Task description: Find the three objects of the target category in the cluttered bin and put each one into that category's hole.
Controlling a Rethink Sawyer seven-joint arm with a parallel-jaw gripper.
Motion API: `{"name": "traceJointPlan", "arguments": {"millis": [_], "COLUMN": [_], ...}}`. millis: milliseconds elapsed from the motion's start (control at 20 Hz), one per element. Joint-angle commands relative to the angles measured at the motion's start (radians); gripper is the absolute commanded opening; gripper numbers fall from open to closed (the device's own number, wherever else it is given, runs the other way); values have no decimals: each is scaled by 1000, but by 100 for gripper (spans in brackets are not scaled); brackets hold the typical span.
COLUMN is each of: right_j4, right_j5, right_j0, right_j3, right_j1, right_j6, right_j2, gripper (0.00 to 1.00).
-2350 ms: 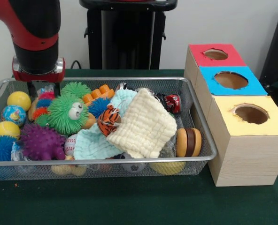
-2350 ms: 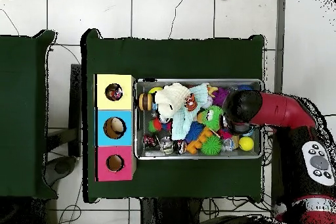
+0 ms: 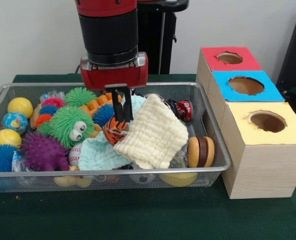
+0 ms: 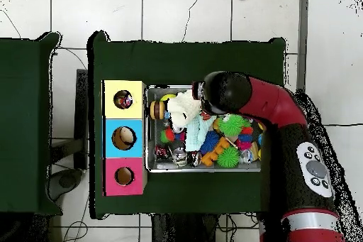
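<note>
On the green worktop, the cluttered bin lies brim-full, the tiger-striped toy near its middle beside the cream cloth. The pincer hangs directly above that toy, at its 12 o'clock, fingers close together and empty. Whether its tips touch the toy cannot be told.

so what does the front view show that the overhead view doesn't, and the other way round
Only the front view shows the gripper, its tips down at the tiger toy beside the cream cloth, and the yellow balls at the basket's end.

Only the overhead view shows the arm's long reach across the basket, covering the gripper and that end, something lying inside the yellow box's hole, and the tiled floor.

Both show the wire mesh basket of toys and the red, blue and yellow boxes.
</note>
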Motion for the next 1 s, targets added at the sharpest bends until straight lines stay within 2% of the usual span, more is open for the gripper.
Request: {"name": "traceJointPlan", "arguments": {"millis": [50,150,600,750,900,1000], "right_j4": [80,95,178,170,136,88], "right_j5": [-213,-246,-265,-319,-256,-305], "right_j0": [-45,-51,-61,-82,-64,-58], "right_j3": [133,143,181,207,200,197], "right_j1": [49,60,110,128,146,174], "right_j6": [127,133,170,155,126,109], "right_j2": [169,193,234,258,205,175], "gripper": [0,0,0,0,0,0]}}
